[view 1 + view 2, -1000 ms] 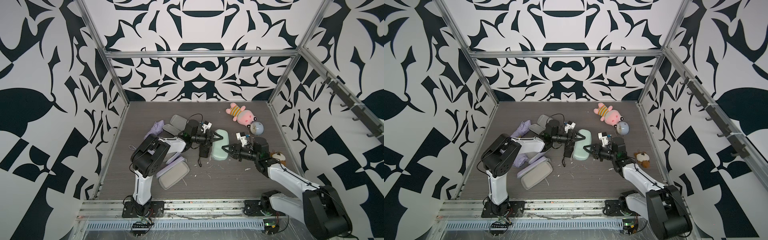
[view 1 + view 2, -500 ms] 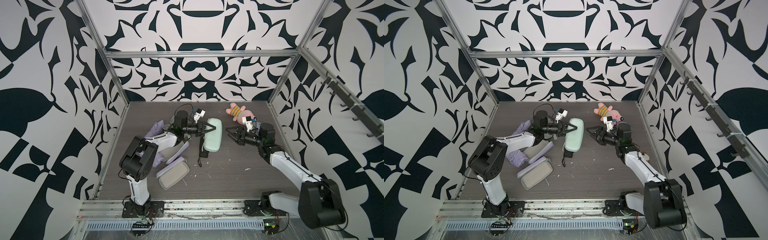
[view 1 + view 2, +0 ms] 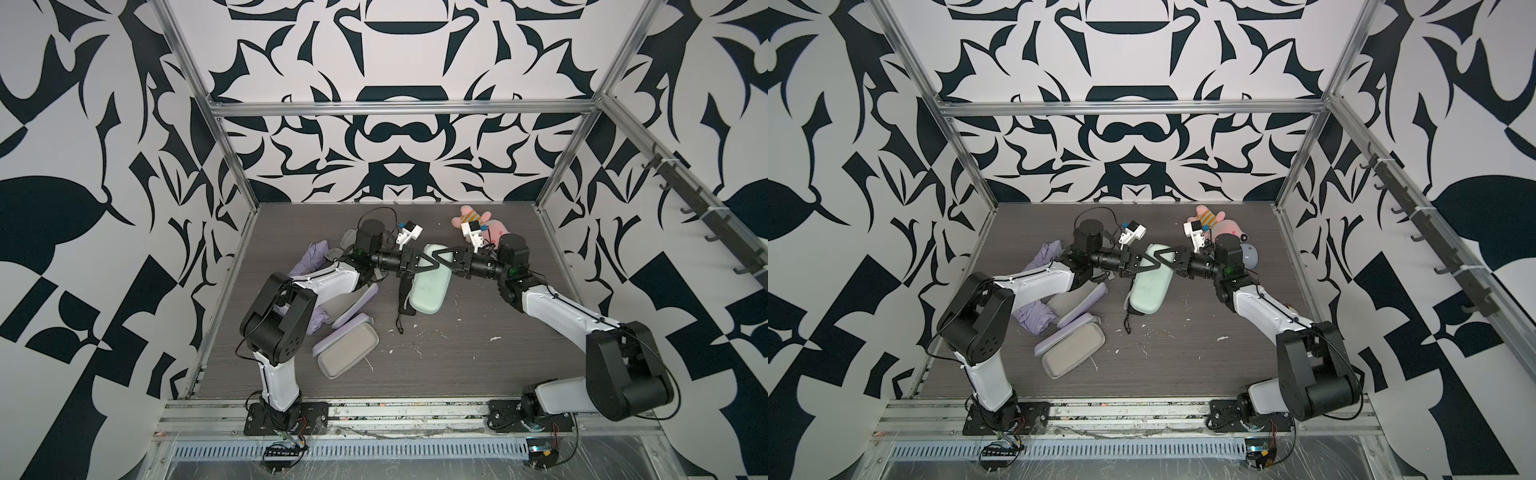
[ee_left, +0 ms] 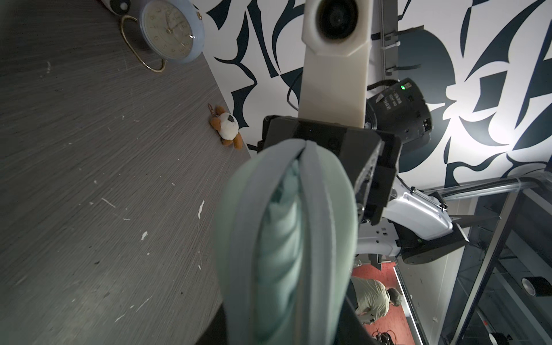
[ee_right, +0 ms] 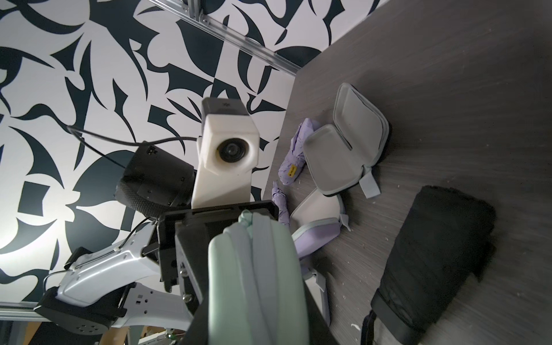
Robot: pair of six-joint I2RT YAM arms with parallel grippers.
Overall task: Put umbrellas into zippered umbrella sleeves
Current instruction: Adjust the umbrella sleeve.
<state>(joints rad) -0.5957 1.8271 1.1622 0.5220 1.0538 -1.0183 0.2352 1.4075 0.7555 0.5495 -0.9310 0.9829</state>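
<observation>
In both top views your left jaws and right jaws meet tip to tip, both clamped on one end of the mint green sleeve [image 3: 428,291] [image 3: 1148,291], which stretches away below them over the bench [image 3: 457,353].

Left wrist: the sleeve [image 4: 239,224] sits between the jaws, gaping, with the mint green umbrella [image 4: 277,239] inside.

Right wrist: the same sleeve [image 5: 227,283] sits between those jaws. The black umbrella [image 5: 433,254] lies beside them.

Grey wood-grain tabletop [image 3: 457,365], white flecks [image 3: 494,338] scattered. On it: lilac umbrellas [image 5: 291,158], open lilac sleeve [image 3: 347,351], black umbrella [image 5: 433,254], pink plush [image 3: 494,224], clock [image 4: 170,30], brown-white toy [image 4: 227,127].
</observation>
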